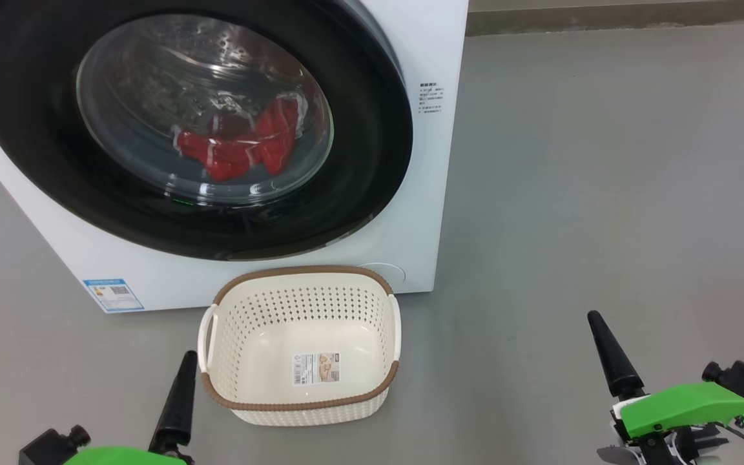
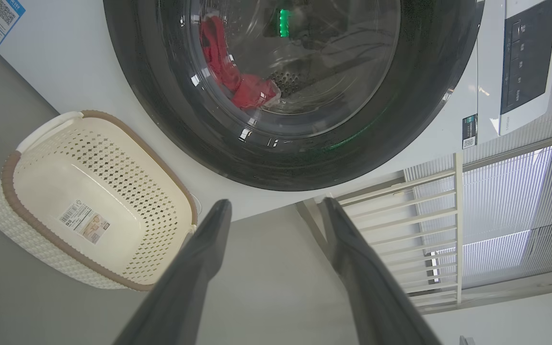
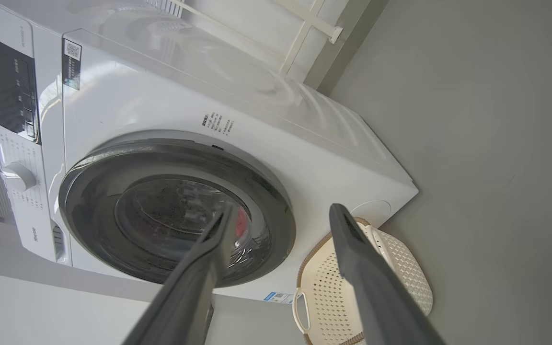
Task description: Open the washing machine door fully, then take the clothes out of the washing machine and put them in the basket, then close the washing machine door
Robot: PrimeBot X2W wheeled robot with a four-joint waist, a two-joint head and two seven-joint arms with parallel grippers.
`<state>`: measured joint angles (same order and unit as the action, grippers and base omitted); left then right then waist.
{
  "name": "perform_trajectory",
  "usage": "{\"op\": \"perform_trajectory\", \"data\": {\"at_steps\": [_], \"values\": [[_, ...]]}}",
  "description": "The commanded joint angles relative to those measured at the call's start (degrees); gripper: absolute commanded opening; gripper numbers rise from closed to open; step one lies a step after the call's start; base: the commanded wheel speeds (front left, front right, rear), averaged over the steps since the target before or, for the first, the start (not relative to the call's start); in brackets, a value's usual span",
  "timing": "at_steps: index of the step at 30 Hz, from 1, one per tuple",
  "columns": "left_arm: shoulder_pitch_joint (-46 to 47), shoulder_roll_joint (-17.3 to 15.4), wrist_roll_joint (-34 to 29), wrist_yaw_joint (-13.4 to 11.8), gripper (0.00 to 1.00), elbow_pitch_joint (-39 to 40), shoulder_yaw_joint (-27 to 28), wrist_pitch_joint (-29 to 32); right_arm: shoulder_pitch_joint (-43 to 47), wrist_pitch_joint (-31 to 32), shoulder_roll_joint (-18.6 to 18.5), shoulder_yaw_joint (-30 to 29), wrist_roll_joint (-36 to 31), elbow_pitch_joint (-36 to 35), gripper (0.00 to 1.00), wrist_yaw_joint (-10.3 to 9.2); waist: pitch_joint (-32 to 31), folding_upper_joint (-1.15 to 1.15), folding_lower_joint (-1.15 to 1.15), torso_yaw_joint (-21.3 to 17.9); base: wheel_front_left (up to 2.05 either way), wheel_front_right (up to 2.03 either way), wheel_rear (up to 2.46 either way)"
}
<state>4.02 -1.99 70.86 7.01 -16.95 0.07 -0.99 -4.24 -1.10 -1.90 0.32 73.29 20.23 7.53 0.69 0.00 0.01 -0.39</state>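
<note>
The white washing machine (image 1: 423, 194) stands on the floor, its door (image 1: 372, 161) with the glossy black rim lying shut against the front. Through the glass I see red clothes (image 1: 243, 145) low in the drum; the left wrist view shows these clothes (image 2: 237, 81) too. Just in front of the machine the cream basket (image 1: 301, 271) sits with nothing in it. My left gripper (image 2: 276, 203) is open, low and left of the basket, one finger (image 1: 178, 400) near the basket's left handle. My right gripper (image 3: 283, 211) is open, well to the basket's right, holding nothing.
Grey floor (image 1: 604, 194) stretches wide to the right of the machine. The control panel (image 2: 525, 62) and a dial (image 3: 17, 177) sit at the machine's top. A white window frame (image 2: 424, 230) lies behind. A blue sticker (image 1: 113, 294) marks the lower left front.
</note>
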Motion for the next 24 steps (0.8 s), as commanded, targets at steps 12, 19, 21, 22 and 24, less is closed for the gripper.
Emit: {"op": "perform_trajectory", "data": {"at_steps": [12, 19, 21, 22, 24], "values": [[3.8, -0.6, -10.0, 0.2, 1.00, 2.1, 0.7, -2.4, -4.8, -2.3, -0.9, 1.8, -11.3, -1.1, 1.00, -0.02, -0.2, 0.00, 0.00, -0.1, 0.00, 0.00, 0.00], [4.4, -0.6, -16.8, 0.0, 1.00, 2.1, 0.4, -3.7, -5.5, -3.7, -0.8, 2.4, -18.4, -1.1, 1.00, -0.02, -0.4, 0.00, -0.01, -0.2, 0.00, 0.00, 0.00], [4.6, -0.6, -18.3, 0.0, 1.00, 2.2, 0.2, -4.1, -5.6, -4.0, -0.8, 2.5, -20.2, -1.1, 1.00, -0.02, -0.4, 0.00, -0.01, -0.2, 0.00, 0.00, 0.00], [4.7, -0.6, -19.0, 0.0, 1.00, 2.2, 0.2, -4.2, -5.7, -4.2, -0.8, 2.6, -21.1, -1.1, 1.00, -0.02, -0.4, 0.00, -0.01, -0.2, 0.00, 0.00, 0.00], [4.8, -0.6, -20.4, 0.0, 1.00, 2.2, 0.0, -4.6, -5.9, -4.5, -0.7, 2.7, -22.8, -1.1, 1.00, -0.02, -0.4, 0.00, -0.01, -0.2, 0.00, 0.00, 0.00]]}}
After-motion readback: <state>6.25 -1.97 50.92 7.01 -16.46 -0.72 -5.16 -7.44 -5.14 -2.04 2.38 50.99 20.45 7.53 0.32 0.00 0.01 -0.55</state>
